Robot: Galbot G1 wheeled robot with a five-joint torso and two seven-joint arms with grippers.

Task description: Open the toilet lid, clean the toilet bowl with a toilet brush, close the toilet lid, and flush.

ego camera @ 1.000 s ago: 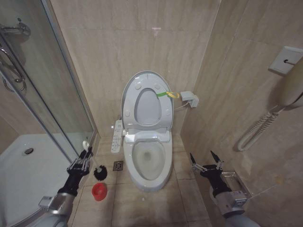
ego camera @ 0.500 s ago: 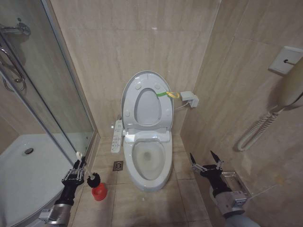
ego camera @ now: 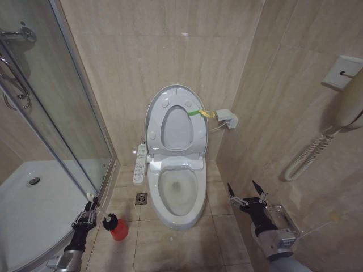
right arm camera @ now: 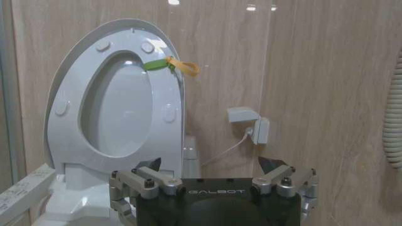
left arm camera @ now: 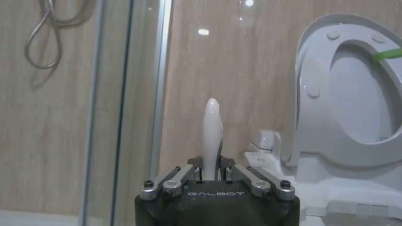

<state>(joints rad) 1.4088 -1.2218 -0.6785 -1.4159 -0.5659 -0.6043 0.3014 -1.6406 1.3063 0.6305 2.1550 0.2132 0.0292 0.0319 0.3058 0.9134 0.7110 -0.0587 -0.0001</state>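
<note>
Two pincers are in view, and one is at work: the left pincer (ego camera: 86, 217), low on the robot's left beside the glass shower door (ego camera: 57, 113), is clenched on the thin pale handle of the small toilet brush (ego camera: 97, 208), the handle standing up between its fingers in the left wrist view (left arm camera: 211, 136). The brush's dark head is seen at the mouth of the red round cup-like base (ego camera: 118, 229) on the tiled floor (ego camera: 170, 243), just left of the toilet; whether it is seated cannot be told. The right pincer (ego camera: 247, 194) hangs released, jaws spread, on the toilet's right near the wall. The large glossy white oval plastic lid (ego camera: 170, 102) with its green-and-yellow strap (ego camera: 199, 113) stands raised against the wall, the seat ring up with it, and the white elongated ceramic bowl (ego camera: 178, 192) lies open. The step in hand is judged to be the brush at its holder. If it is being stowed, the handle must be let go, and the lid lowered next.
</note>
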